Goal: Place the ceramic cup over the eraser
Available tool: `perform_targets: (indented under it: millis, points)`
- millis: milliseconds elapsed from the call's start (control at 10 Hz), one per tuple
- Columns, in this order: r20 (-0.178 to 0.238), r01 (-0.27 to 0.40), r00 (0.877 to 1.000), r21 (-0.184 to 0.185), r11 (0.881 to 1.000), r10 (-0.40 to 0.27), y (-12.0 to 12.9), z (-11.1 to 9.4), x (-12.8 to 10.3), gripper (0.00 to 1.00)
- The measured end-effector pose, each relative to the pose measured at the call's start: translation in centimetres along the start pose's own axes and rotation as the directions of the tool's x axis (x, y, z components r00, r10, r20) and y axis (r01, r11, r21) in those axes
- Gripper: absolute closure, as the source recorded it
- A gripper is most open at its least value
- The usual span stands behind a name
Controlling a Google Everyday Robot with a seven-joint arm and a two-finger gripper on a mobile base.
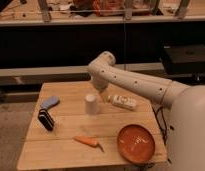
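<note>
Pale wooden tabletop (61,150) before dark shelving (56,45); gripper (101,93) low just behind ceramic cup (91,104), empty, whether open or closed impossible to tell.

White arm (141,86) stretched out, wrist (102,67) bent down, pincer (102,93) hanging just beneath it

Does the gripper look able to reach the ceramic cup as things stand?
Probably yes: the gripper hangs right beside the upright ceramic cup, nothing between them, and the white bottle lies apart.
</note>
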Motion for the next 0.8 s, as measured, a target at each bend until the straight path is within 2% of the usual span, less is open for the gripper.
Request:
perform_targets:
  millis: [800]
  points:
    - [0.046, 0.061, 0.997, -0.019, 0.998, -0.060, -1.1, 2.1, -2.3, 0.20]
